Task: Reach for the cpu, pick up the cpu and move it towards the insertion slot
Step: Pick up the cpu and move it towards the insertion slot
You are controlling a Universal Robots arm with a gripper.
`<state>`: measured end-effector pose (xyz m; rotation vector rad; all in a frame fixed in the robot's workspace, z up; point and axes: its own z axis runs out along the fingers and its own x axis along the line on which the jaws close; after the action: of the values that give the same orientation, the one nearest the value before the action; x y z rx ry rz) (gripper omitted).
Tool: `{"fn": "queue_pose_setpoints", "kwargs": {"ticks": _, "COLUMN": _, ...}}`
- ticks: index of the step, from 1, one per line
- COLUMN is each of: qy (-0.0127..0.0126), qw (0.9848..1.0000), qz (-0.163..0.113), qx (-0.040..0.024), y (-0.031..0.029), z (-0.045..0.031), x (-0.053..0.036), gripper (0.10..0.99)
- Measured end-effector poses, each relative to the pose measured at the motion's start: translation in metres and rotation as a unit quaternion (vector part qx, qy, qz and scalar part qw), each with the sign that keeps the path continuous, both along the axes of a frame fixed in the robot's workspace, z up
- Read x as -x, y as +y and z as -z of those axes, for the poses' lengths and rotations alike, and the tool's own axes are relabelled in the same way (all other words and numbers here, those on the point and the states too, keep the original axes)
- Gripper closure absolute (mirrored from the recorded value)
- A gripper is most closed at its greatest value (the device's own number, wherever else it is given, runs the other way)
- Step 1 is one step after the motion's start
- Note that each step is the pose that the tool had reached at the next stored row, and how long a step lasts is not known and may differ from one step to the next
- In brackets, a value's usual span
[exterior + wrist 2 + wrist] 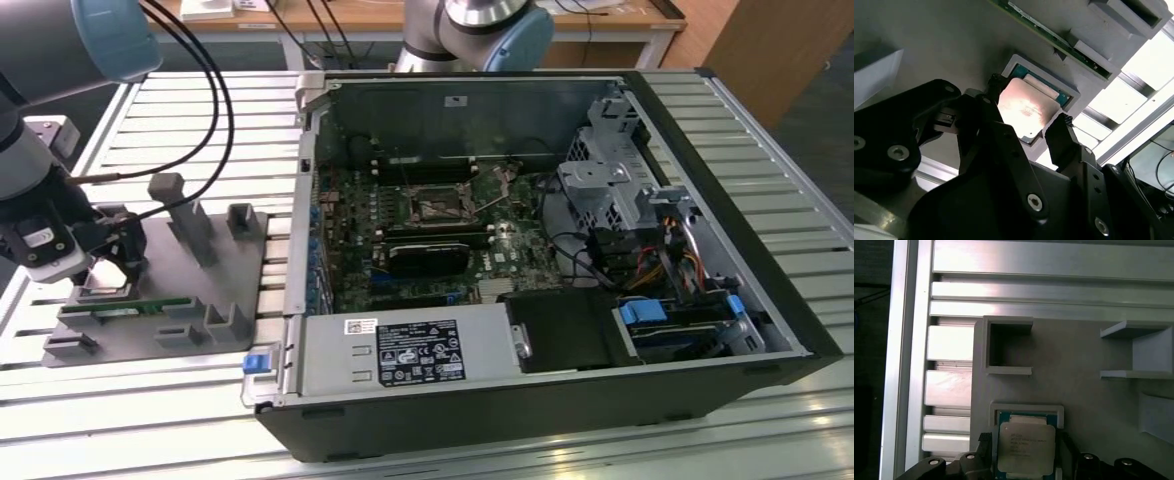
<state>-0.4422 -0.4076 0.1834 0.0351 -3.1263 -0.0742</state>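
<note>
cpu [1026, 446] sits in grey recess [1026, 408] on fixture plate [1084, 400]; hand [1026, 456] spread either side.

Slatted aluminium tabletop [134, 420] all around, dark grooves between the slats, with bright glare on the near slats at the exterior view's lower right. Past the far edge, a pale wooden desk [360, 16] on white legs [663, 45]. Far on the exterior view's right, a brown wooden panel [774, 50] above dark floor [838, 150].
</note>
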Motion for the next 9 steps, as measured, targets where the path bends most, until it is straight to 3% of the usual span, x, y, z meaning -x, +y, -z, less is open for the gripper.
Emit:
{"fn": "queue_pose_setpoints", "kwargs": {"ticks": 7, "qy": 0.0, "qw": 1.0, "qz": 0.0, "qx": 0.0, "y": 0.0, "z": 0.0003, "x": -0.0002, "gripper": 0.467}}
{"fn": "queue_pose_setpoints", "kwargs": {"ticks": 8, "qy": 0.0, "qw": 1.0, "qz": 0.0, "qx": 0.0, "y": 0.0, "z": 0.0002, "x": -0.0003, "gripper": 0.545}}
{"fn": "queue_pose_setpoints", "kwargs": {"ticks": 9, "qy": 0.0, "qw": 1.0, "qz": 0.0, "qx": 0.0, "y": 0.0, "z": 0.0002, "x": -0.0003, "gripper": 0.545}}
